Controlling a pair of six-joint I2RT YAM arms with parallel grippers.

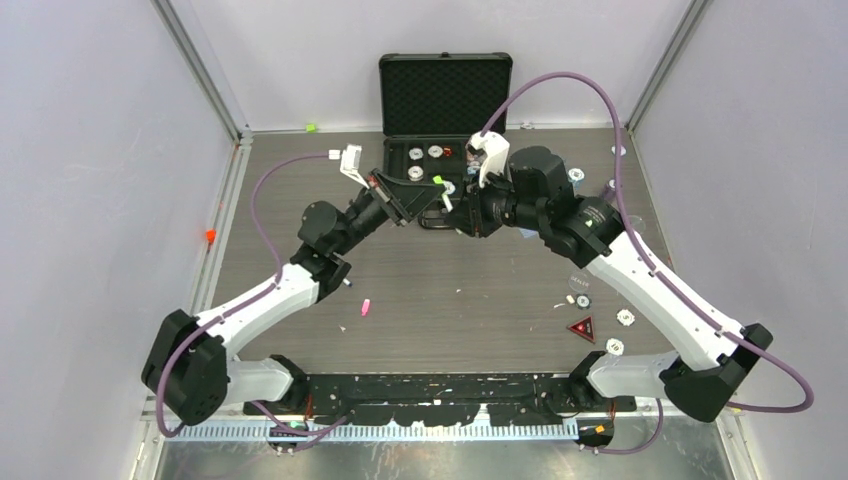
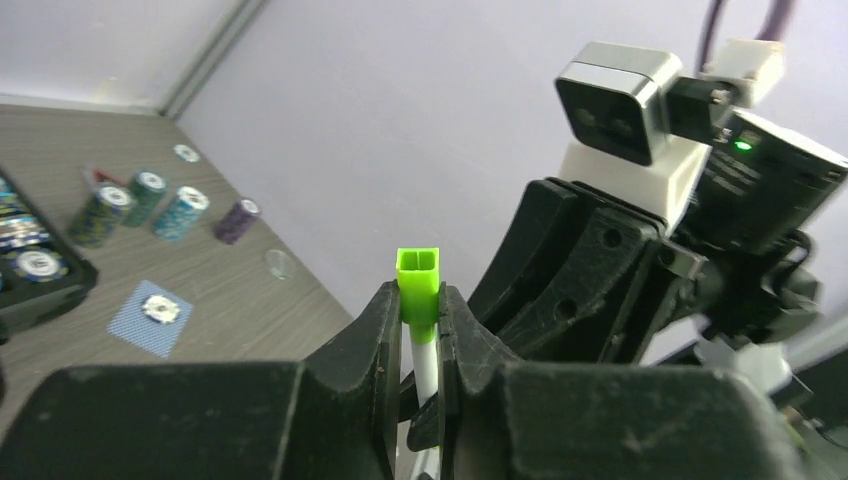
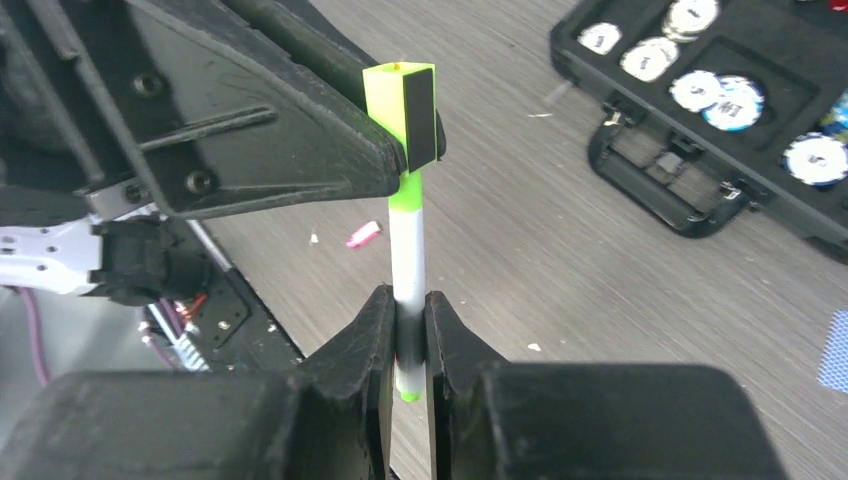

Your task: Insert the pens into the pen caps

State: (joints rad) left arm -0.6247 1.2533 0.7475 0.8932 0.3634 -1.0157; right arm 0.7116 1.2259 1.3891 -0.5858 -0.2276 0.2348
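A neon green pen cap (image 2: 418, 283) is pinched between the fingers of my left gripper (image 2: 420, 310), which is shut on it. A white-barrelled pen (image 3: 407, 250) runs from that cap (image 3: 403, 100) down to my right gripper (image 3: 405, 312), which is shut on the barrel's lower end. The pen's green collar meets the cap's open end and looks pushed into it. Both grippers meet in mid-air in front of the black case, with the green cap (image 1: 438, 181) between them. A pink pen cap (image 1: 366, 307) lies loose on the table, also visible as the pink cap (image 3: 363, 234). The blue-tipped white end of another pen is visible by my left arm.
An open black case (image 1: 445, 100) with poker chips stands at the back centre; its front edge (image 3: 660, 190) is just beyond the grippers. Loose chips (image 1: 625, 317) and a red triangular token (image 1: 582, 327) lie at the right. Chip stacks (image 2: 150, 195) and a blue card (image 2: 150, 318) sit further off.
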